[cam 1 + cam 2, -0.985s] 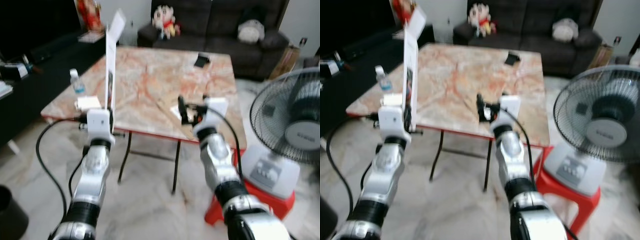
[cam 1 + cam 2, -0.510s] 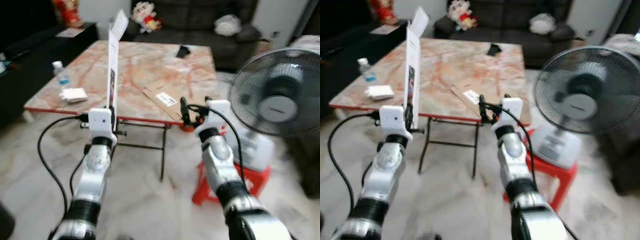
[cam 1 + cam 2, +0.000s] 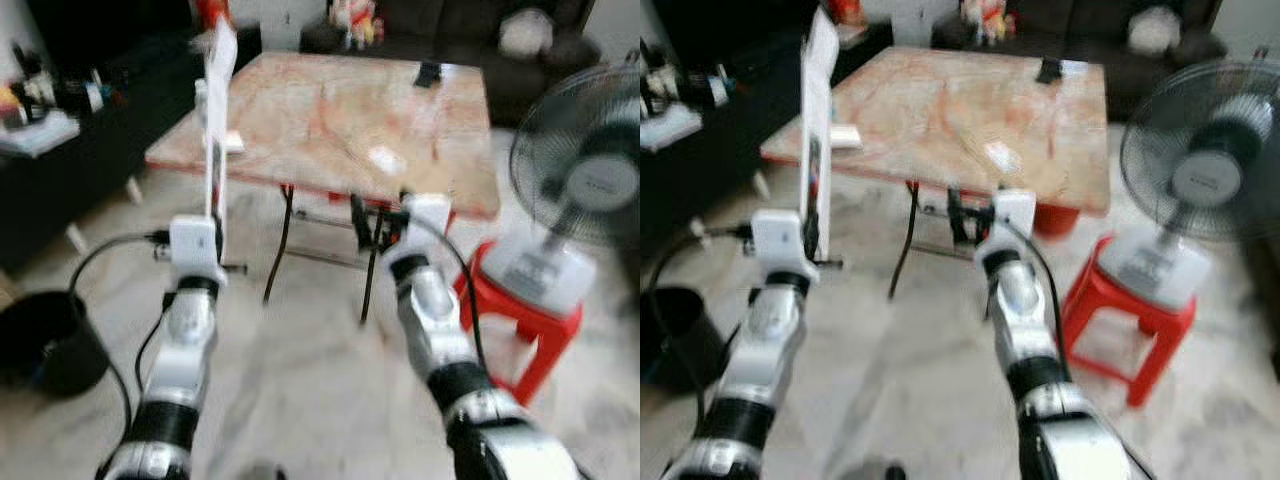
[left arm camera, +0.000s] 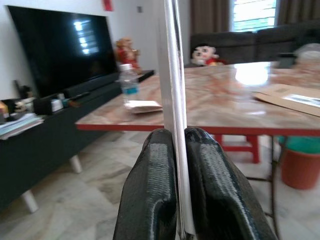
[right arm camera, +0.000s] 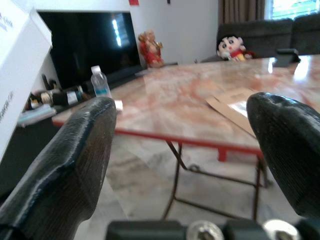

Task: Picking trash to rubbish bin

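My left gripper (image 3: 214, 214) is shut on a tall, thin white carton panel (image 3: 215, 110) that stands upright in front of me. In the left wrist view both black fingers (image 4: 150, 190) pinch the panel's edge (image 4: 172, 90). A black rubbish bin (image 3: 45, 338) sits on the floor at my lower left, below and to the left of the left arm. My right gripper (image 3: 368, 215) is held up in front of the table's near edge. Its fingers (image 5: 75, 165) are spread wide, nothing between them. A flat brown cardboard piece (image 5: 234, 107) lies on the table.
A marble-top folding table (image 3: 350, 110) stands ahead, with a water bottle (image 4: 129, 82) and a dark small object (image 3: 430, 72) on it. A standing fan (image 3: 588, 190) and a red stool (image 3: 525, 315) are on the right. A dark TV cabinet (image 3: 60, 170) runs along the left.
The whole picture has shifted and blurred: the camera moved, the table sits farther off and the black bin has come into view lower left. Both grippers keep their hold and pose.
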Robot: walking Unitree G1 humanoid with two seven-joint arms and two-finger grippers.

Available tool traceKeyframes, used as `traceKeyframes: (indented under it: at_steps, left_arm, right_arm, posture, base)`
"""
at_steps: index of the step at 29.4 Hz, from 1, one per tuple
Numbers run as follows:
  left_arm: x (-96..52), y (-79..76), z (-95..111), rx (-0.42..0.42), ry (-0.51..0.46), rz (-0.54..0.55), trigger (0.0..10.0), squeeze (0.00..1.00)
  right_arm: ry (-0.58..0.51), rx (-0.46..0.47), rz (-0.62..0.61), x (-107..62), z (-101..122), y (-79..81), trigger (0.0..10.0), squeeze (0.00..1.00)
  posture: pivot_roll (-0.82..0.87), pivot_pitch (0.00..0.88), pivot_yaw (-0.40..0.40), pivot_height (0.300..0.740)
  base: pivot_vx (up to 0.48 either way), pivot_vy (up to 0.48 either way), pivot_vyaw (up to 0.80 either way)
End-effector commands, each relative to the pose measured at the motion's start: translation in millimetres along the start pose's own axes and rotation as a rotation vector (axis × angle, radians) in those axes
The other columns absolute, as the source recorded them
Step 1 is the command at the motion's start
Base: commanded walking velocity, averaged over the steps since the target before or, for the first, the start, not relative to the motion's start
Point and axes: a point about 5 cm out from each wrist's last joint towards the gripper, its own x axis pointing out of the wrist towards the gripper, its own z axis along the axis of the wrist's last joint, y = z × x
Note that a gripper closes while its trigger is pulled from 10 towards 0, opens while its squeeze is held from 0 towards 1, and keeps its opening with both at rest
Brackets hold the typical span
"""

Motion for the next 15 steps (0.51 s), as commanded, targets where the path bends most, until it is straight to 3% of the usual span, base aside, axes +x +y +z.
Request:
traceKeyframes:
  at_steps: [1,3,6,9,10,11,15]
  left_arm:
    - [-1.9,3.4,-4.8,0.003,0.025,-0.014,10.0,0.00]
    - [-4.4,5.4,-9.2,-0.001,0.042,-0.015,10.0,0.00]
    - [-17.4,21.8,-31.5,0.023,0.130,0.003,10.0,0.00]
    - [-35.6,38.5,-62.2,0.029,0.251,0.032,10.0,0.00]
    - [-46.7,43.5,-79.3,0.024,0.328,0.042,10.0,0.00]
    - [-46.7,43.5,-79.3,0.024,0.328,0.042,10.0,0.00]
    - [-71.0,47.8,-110.8,0.023,0.484,0.048,10.0,0.00]
  right_arm:
    - [0.015,0.004,-0.007,0.6,-0.7,-3.5,10.0,0.00]
    - [0.030,0.006,-0.010,-1.3,-4.1,-5.2,10.0,0.00]
    - [0.146,0.039,-0.051,-16.6,-28.8,-19.8,10.0,0.00]
    - [0.298,0.071,-0.106,-42.4,-60.5,-35.2,10.0,0.00]
    - [0.396,0.059,-0.135,-60.7,-78.9,-42.6,10.0,0.00]
    - [0.396,0.059,-0.135,-60.7,-78.9,-42.6,10.0,0.00]
    - [0.612,0.049,-0.191,-104.9,-114.9,-53.6,10.0,0.00]
  posture:
    - [0.05,0.014,-0.028,0.740]
    - [0.05,0.014,-0.028,0.740]
    - [0.05,0.018,-0.030,0.740]
    - [0.06,0.028,-0.031,0.740]
    - [0.06,0.028,-0.031,0.740]
    - [0.06,0.028,-0.031,0.740]
    - [0.06,0.033,-0.032,0.740]
  base:
    - [0.000,0.000,0.00]
    - [0.000,0.000,0.00]
    - [0.000,0.000,0.00]
    - [0.000,0.000,0.00]
    - [0.000,0.000,0.00]
    - [0.000,0.000,0.00]
    - [0.000,0.000,0.00]
